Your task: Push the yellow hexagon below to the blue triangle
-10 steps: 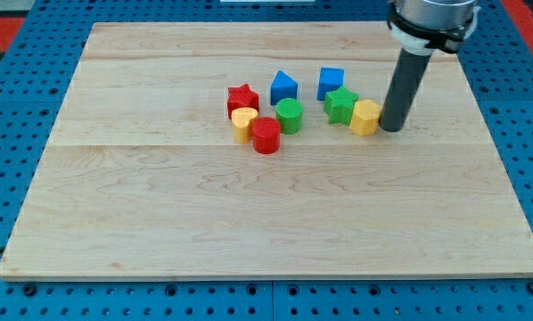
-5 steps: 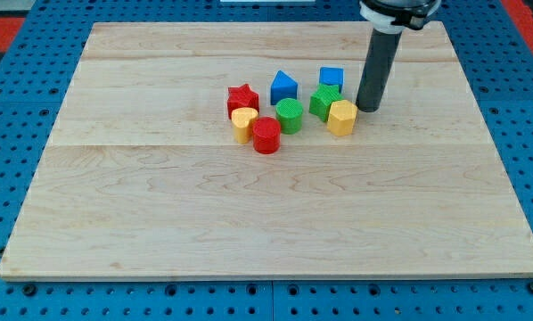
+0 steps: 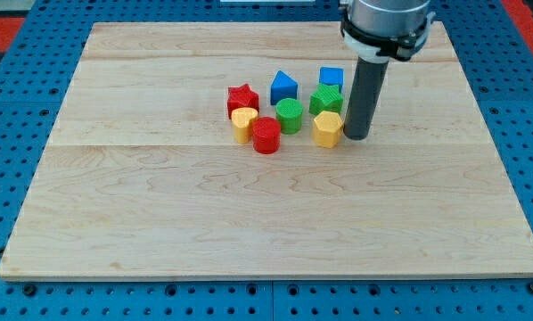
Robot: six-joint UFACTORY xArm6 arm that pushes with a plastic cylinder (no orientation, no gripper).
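The yellow hexagon (image 3: 328,128) lies right of the board's middle, just below the green star (image 3: 325,100). The blue triangle (image 3: 283,87) stands up and to the view's left of it, above the green cylinder (image 3: 290,116). My tip (image 3: 356,136) stands on the board right against the hexagon's right side. The dark rod rises from it toward the view's top.
A blue cube (image 3: 331,78) sits above the green star. A red star (image 3: 242,99), a yellow heart-like block (image 3: 243,124) and a red cylinder (image 3: 266,135) cluster at the left of the group. The wooden board (image 3: 159,232) lies on a blue pegboard.
My tip moved toward the view's left and down, pushing the yellow hexagon left and slightly down past the green star. The green star shifted left a little.
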